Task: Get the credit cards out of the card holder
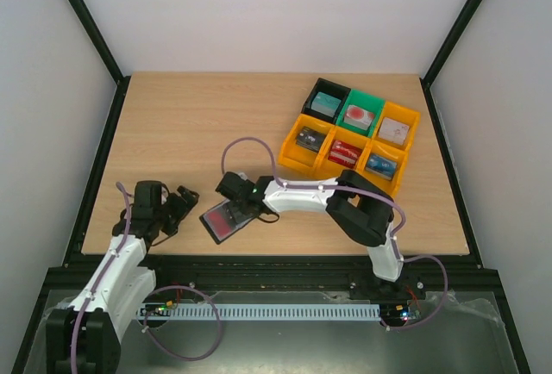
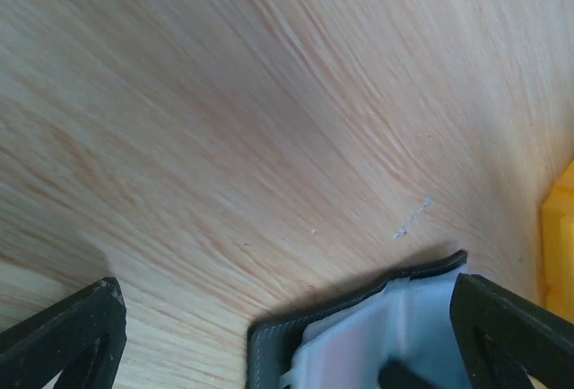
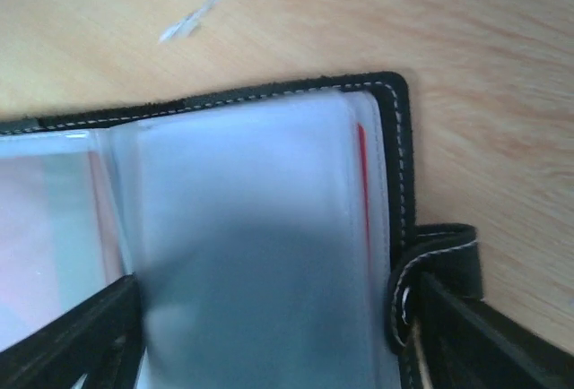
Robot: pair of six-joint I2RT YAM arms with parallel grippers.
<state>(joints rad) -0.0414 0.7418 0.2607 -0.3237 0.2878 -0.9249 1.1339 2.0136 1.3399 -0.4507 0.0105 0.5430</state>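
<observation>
Card holder (image 1: 226,219): lies open under my R gripper (image 3: 278,317), fingers wide, empty. Red card (image 3: 361,174): in clear sleeve (image 3: 242,228), holder's side away from tab. L gripper (image 1: 178,204): just left of holder, wide. Risk: slick sleeve, so I may pinch plastic w/o card and drag holder.
</observation>
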